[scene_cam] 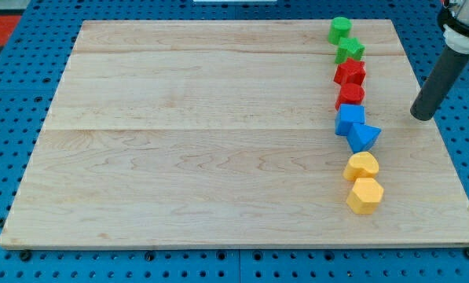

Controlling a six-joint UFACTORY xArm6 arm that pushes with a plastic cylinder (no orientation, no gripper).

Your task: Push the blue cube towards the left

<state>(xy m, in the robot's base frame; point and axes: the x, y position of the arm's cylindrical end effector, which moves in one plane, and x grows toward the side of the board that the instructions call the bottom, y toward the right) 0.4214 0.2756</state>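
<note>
Nothing is pushed yet: the blue cube (349, 119) sits in the column of blocks on the counter (195, 149) — touching the blue triangular block (364, 137). My tip (423, 116) rests at its 3 o'clock, apart. No fingers exist, so nothing is grasped. A blue pegboard (22, 79) surrounds the wood.

— What do we have along the view's right side of the desk (203, 157)?

— We see a column of blocks. At the view's top sits a green cylinder (339, 30), with a green star (349, 51) just below it. Then a red star (349, 73) and a second red block (350, 96), touching.

— And lower down?

— We find a blue triangular block (364, 137), then a yellow block (361, 167) touching a yellow hexagonal block (365, 195) nearest the view's bottom.

— Around the desk?

— We see a blue pegboard (14, 94) with rows of holes.
</note>
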